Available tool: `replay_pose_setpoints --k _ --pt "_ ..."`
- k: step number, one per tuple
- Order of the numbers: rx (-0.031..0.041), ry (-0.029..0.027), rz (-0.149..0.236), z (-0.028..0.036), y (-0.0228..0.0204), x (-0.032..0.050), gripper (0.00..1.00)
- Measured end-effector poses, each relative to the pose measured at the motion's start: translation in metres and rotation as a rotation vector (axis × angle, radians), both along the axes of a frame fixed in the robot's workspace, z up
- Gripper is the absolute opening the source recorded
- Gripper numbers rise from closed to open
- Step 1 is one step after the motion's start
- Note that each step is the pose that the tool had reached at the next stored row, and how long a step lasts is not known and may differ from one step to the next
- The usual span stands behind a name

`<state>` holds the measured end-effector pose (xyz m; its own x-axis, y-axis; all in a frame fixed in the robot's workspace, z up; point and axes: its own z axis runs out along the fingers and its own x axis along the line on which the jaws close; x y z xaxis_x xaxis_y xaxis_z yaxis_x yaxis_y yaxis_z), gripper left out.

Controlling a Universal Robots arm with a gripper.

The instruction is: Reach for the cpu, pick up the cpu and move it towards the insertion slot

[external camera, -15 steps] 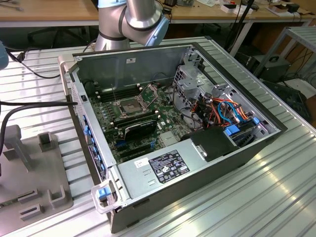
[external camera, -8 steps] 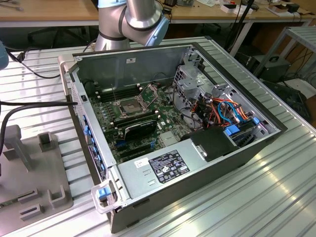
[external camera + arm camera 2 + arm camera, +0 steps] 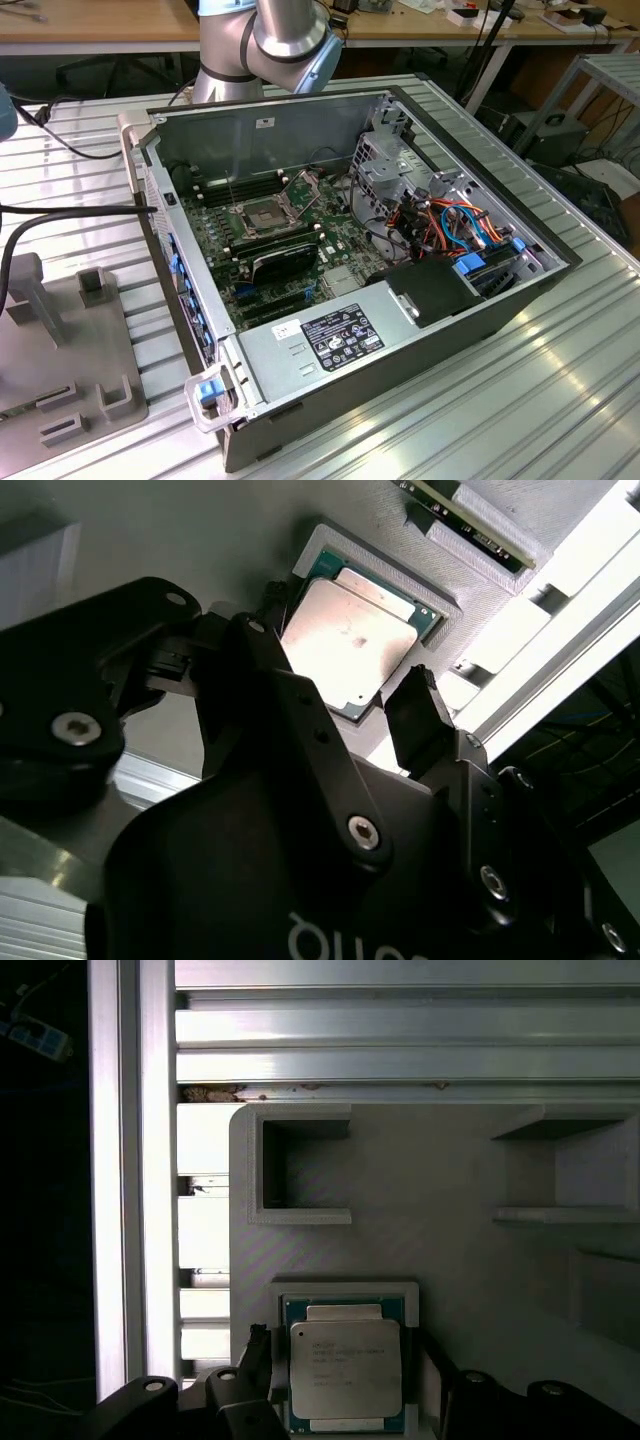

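The gripper [image 3: 343, 655] is open, a finger on each side of the cpu [image 3: 345, 1365], not squeezing it. The cpu lies flat in the grey holder [image 3: 450, 1190], right under the gripper. Reaching looks done; lifting and carrying to the far-off insertion slot [image 3: 258, 216] are left.

The arm [image 3: 285, 35] is built of silver-grey cylinders capped in pale blue. The gripper [image 3: 345, 665] is moulded in black, studded with silver hex screws [image 3: 363, 829] and marked with white lettering [image 3: 330, 940].
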<state>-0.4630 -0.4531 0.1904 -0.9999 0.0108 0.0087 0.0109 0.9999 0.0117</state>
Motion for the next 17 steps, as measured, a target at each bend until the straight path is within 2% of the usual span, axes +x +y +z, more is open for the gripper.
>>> replay_pose_setpoints --k 10,11,17 --pt "0.0001 0.0000 0.000 0.0005 0.0000 0.0000 0.67" --pt "0.0000 0.0000 0.002 0.0006 0.0000 0.0000 0.58" --pt "0.0001 0.0000 0.002 0.0005 0.0000 0.0026 0.58"
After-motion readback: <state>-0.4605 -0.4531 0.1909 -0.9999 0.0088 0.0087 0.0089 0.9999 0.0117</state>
